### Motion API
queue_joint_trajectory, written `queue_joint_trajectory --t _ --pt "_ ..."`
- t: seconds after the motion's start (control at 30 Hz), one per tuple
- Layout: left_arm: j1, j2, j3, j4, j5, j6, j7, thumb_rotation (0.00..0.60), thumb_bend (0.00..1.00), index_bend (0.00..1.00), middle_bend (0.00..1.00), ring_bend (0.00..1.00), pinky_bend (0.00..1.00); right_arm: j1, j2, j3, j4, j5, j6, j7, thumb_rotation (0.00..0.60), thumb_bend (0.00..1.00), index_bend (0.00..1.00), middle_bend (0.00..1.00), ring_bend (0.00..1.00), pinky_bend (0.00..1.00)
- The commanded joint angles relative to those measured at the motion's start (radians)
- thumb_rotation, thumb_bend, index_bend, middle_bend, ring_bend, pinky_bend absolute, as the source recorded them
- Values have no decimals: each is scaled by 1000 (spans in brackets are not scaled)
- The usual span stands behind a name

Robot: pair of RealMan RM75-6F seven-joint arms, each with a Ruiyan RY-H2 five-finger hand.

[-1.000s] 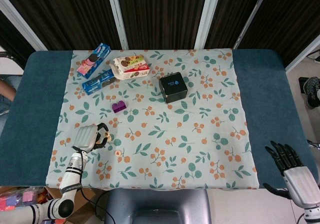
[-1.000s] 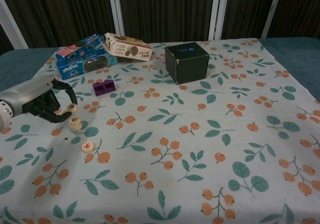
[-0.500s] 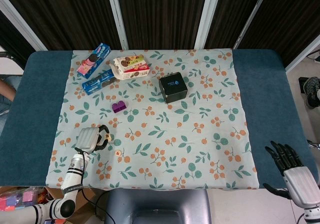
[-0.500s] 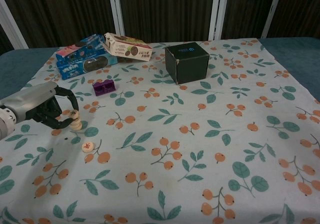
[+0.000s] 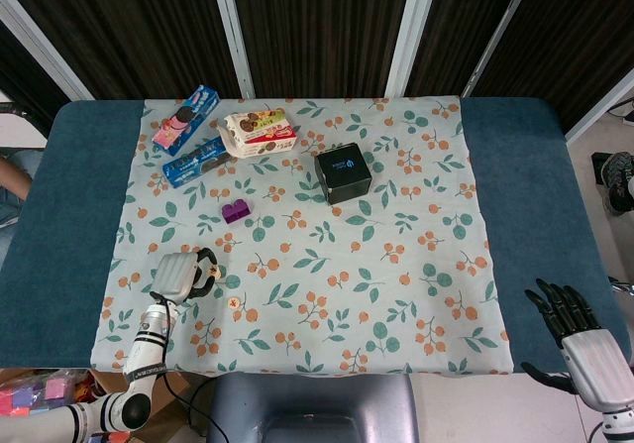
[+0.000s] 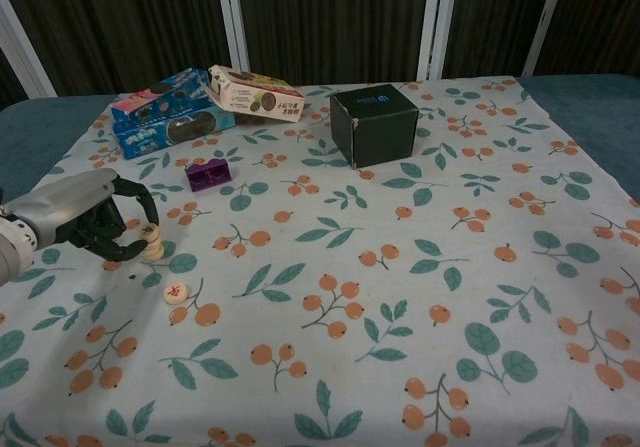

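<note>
Left hand (image 6: 85, 217), fingers curled over stacked game discs (image 6: 151, 242).
Loose disc (image 6: 174, 292) lay near; right hand (image 5: 580, 334) hung spread beyond the floral cloth (image 5: 396, 294).

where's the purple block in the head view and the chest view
Head view: purple block lies upper left of centre, below the blue cookie packs.
Chest view: purple block lies at upper left, in front of the packs.
Shared landmark: the black box, to the block's right in both.
</note>
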Motion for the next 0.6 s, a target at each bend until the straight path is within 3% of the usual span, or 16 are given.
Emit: queue_joint_trajectory --t 0.03,0.6 --pt "1 0 3 1 -1 -3 4 600 393 443 1000 1000 1000 -1 0 1 -1 1 2 2 600 142 0 0 0 0" --pt "18 32 13 -50 43 13 -23 600 394 360 1000 1000 1000 -2 -1 0 0 0 3 -1 600 142 0 0 0 0"
